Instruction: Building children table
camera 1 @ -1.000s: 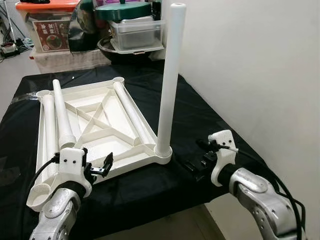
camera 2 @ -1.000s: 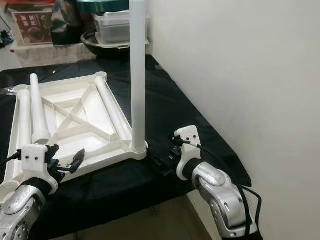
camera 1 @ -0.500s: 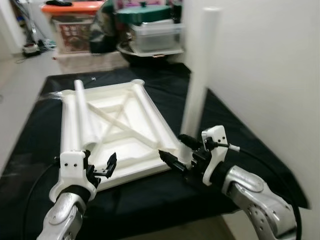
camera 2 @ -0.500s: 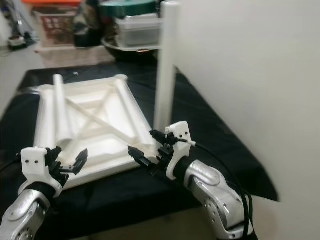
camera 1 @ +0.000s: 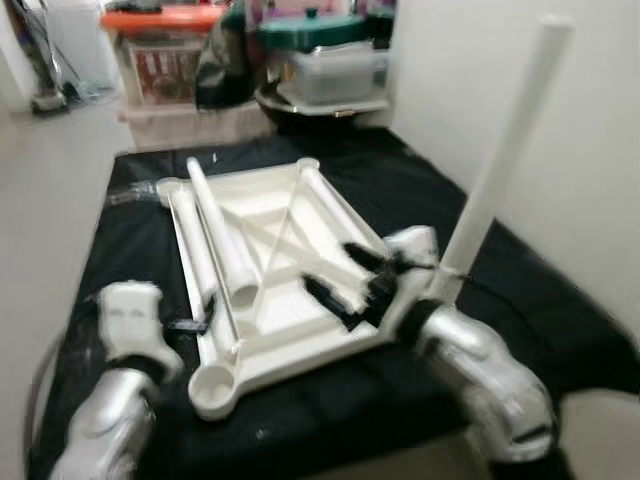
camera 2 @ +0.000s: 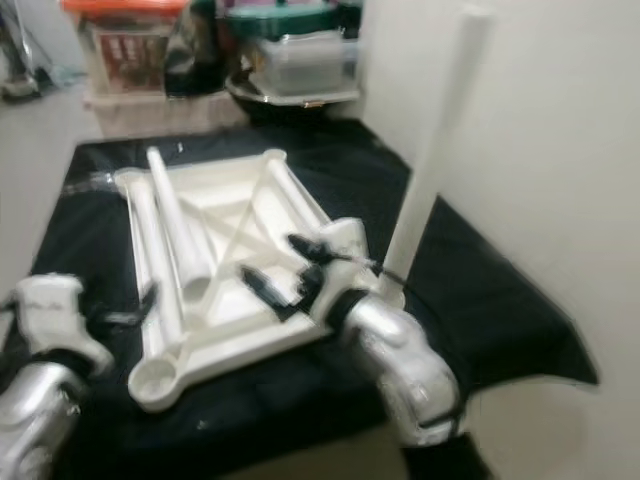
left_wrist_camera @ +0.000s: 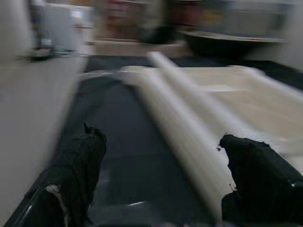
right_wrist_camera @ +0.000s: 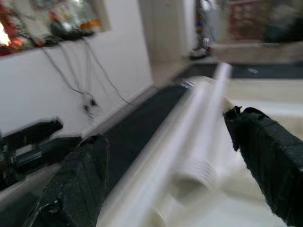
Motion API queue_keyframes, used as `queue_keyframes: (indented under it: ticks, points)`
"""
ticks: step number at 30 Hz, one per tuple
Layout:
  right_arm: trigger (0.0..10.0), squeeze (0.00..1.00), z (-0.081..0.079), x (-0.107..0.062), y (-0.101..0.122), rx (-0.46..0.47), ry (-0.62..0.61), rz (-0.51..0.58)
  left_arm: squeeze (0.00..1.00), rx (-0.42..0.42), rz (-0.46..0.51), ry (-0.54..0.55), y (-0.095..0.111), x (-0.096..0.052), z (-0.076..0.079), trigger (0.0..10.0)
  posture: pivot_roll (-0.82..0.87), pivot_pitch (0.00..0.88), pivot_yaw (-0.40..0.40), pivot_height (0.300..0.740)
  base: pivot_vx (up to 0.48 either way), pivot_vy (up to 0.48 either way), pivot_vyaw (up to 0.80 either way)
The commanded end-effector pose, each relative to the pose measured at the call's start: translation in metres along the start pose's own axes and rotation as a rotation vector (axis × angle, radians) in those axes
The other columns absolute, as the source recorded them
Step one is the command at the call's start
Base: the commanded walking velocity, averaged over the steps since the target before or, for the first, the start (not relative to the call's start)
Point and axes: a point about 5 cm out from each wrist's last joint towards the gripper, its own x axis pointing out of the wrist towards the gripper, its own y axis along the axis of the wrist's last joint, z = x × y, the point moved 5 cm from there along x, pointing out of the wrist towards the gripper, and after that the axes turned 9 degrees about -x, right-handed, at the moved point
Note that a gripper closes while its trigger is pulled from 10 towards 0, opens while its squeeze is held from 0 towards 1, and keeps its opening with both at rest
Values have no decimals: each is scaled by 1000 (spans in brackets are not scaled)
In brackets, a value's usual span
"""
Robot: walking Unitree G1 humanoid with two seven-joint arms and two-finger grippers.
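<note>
Frames are motion-blurred. White tabletop [camera 1: 275, 250] lies upside down on the black-covered table [camera 1: 130, 230], ribs facing up. One white leg [camera 1: 500, 160] stands upright in the right near corner socket, tilted slightly in the picture. Loose leg tubes [camera 1: 215, 225] lie lengthwise along the tabletop's left side, and one more [camera 1: 335, 205] lies along its right rail. The near left corner socket [camera 1: 213, 381] is open.

Right hand [camera 1: 345, 280] is over the near right part of the tabletop, just left of the upright leg's base. Its fingers are spread wide and hold nothing; the right wrist view looks between them along the loose tubes [right_wrist_camera: 199, 123].

Left hand [camera 1: 185, 322] is at the tabletop's near left edge, beside the near ends of the loose tubes. In the left wrist view its fingers [left_wrist_camera: 80, 156] are wide apart and empty, with a tube [left_wrist_camera: 184, 127] running between them; can't tell if it touches.

Storage boxes [camera 1: 175, 55] and a lidded clear container [camera 1: 335, 65] sit beyond the table's far edge. White wall [camera 1: 600, 150] on the right.
</note>
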Motion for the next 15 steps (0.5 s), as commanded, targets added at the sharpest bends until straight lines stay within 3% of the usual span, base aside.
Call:
queue_keyframes:
  ticks: [1, 6, 8, 11, 13, 15]
  points:
    - [10000, 0, 12, -1, -12, 12, -56, -44, 0, -11, -9, -6, -4, 0, 5, 10000, 45, 0, -60, 740, 0, 0, 0]
    - [10000, 0, 12, 1, -13, 12, -52, -48, 0, -13, -9, -2, -4, -1, 5, 10000, 51, 0, -68, 740, 0, 0, 160]
    - [10000, 0, 12, 11, -22, -114, -43, -103, 0, -11, -8, 27, -5, -3, 1, 10000, 58, 0, -70, 740, 0, 0, 0]
    - [10000, 0, 13, 15, -27, -159, -37, -124, 0, -10, -9, 35, -5, -4, -1, 10000, 58, 0, -70, 740, 0, 0, 0]
    - [10000, 0, 18, 24, -35, -286, -23, -167, 0, 2, -19, 50, -8, -3, -5, 10000, 61, 0, -66, 740, 0, 0, 0]
    - [10000, 0, 22, 31, -38, -333, -23, -176, 0, 8, -22, 69, -8, 0, -8, 10000, 65, 0, -72, 740, 0, 0, 800]
